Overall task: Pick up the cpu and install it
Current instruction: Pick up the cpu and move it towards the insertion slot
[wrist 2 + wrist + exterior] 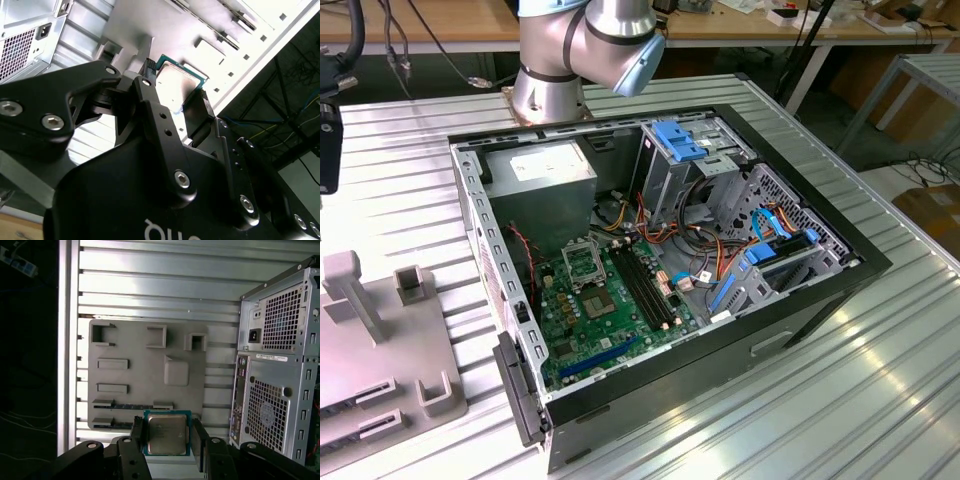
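The cpu [166, 434], a flat square chip with a pale metal face and a green rim, hangs between the two black fingers [137, 434] of my gripper [168, 439], which is shut on its opposite edges. The second wrist view shows the same cpu [176, 80] clamped in the gripper [176, 97] from the side. It is held high above the grey fixture plate [145, 375], beside the back of the computer case [280, 365]. In the exterior view the square socket [582, 263] with a silver frame lies on the green motherboard [610, 320] inside the open case.
The arm's base [552, 85] stands behind the case [840, 270] on a ribbed metal table [800, 400]. The grey fixture plate [370, 350], with raised blocks, lies at the exterior view's left. A power supply [545, 180], drive cages and cables crowd the case around the socket.
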